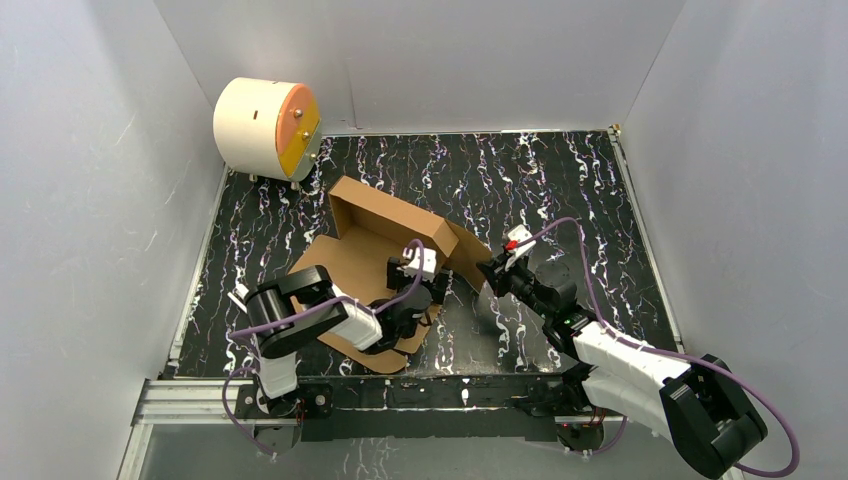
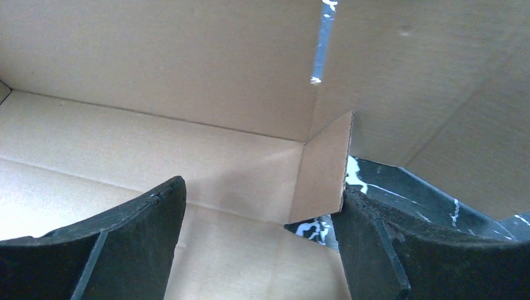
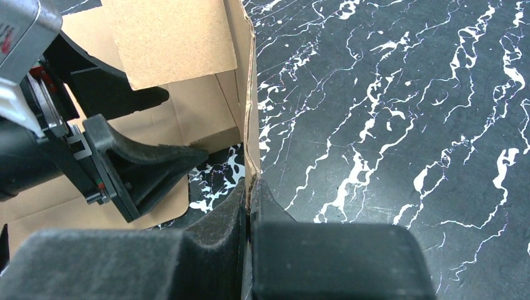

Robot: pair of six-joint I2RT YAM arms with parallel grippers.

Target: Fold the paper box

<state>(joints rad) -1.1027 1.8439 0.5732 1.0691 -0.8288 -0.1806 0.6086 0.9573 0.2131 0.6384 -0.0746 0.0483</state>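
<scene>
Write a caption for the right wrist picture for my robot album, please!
The right gripper pinches a flap edge of the paper box while the open left gripper reaches inside.

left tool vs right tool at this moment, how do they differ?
Left tool is open; right tool is shut. Left tool holds nothing, over the floor of the paper box; right tool pinches the box's end flap by its edge. Both are black and work the same end of the box.

I see pale grey walls (image 1: pixel 90 200) on three sides of my black, white-veined tabletop (image 1: pixel 600 180), with an aluminium rail (image 1: pixel 190 400) along its near edge
</scene>
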